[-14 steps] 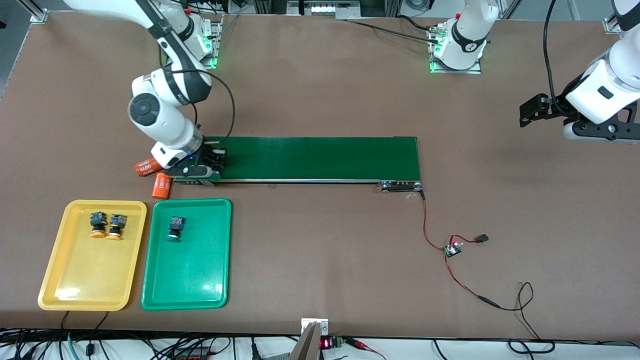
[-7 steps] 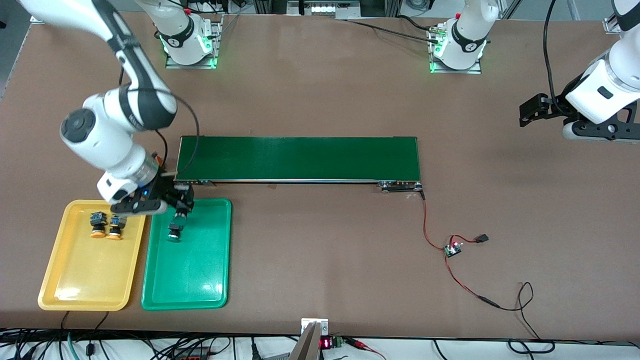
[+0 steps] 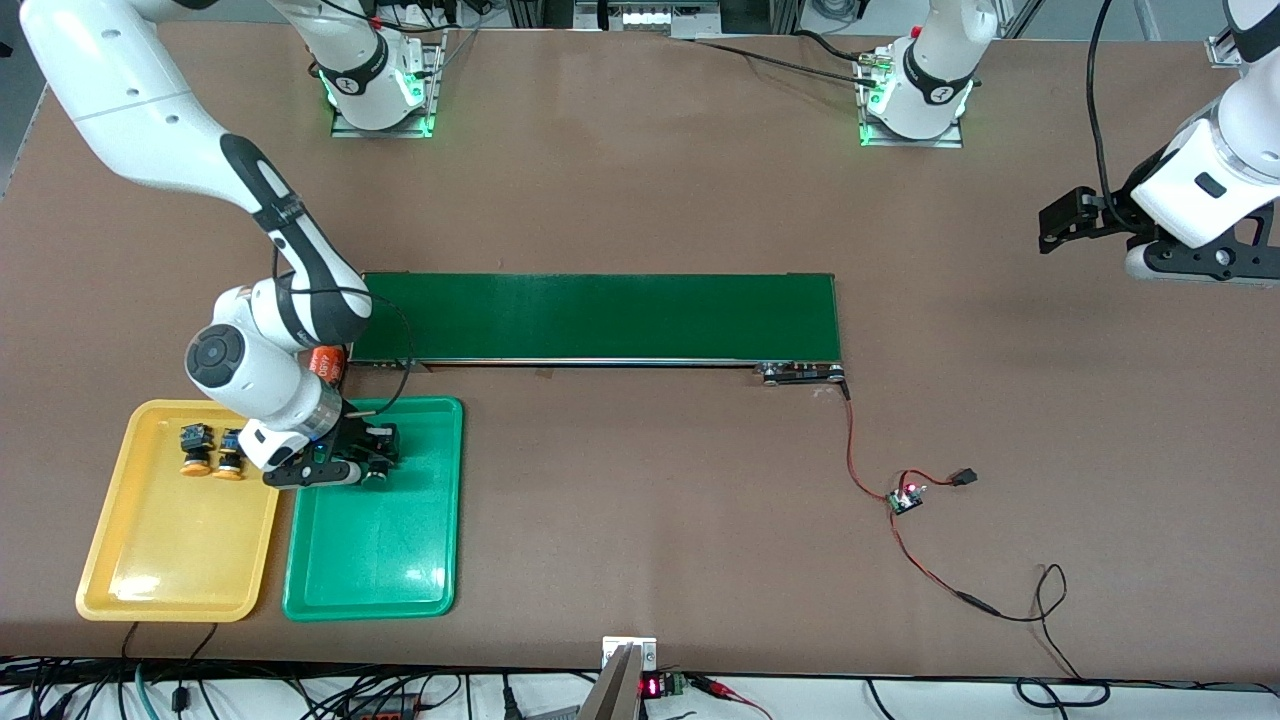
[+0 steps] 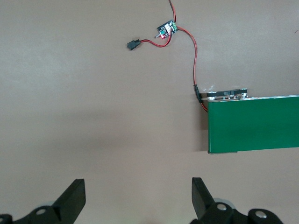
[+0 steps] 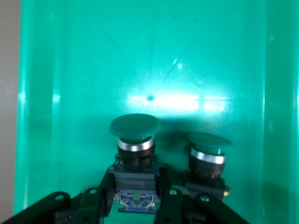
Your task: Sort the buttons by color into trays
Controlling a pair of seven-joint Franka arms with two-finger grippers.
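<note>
My right gripper [image 3: 372,455] is low over the green tray [image 3: 370,540], at the tray's end nearer the conveyor. It is shut on the black-and-blue body of a green-capped button [image 5: 134,128]. In the right wrist view my right gripper [image 5: 135,191] holds that button right beside a second green button [image 5: 209,151], which stands on the green tray [image 5: 140,56]. One green button is hidden under the gripper in the front view; the other's cap end peeks out past the fingertips. Two orange-capped buttons [image 3: 195,448] [image 3: 230,452] lie in the yellow tray [image 3: 170,550]. My left gripper [image 3: 1065,218] waits open over bare table at the left arm's end; its fingers [image 4: 74,200] hold nothing.
The long dark-green conveyor belt [image 3: 600,315] lies across the middle of the table; its end also shows in the left wrist view [image 4: 252,123]. An orange numbered cylinder [image 3: 325,362] peeks out beside the belt, above the green tray. A small circuit board [image 3: 905,497] with red wires lies nearer the front camera.
My right arm carried a green button from the conveyor's end to the green tray and lowered it beside the green button lying there. My left arm has not moved.
</note>
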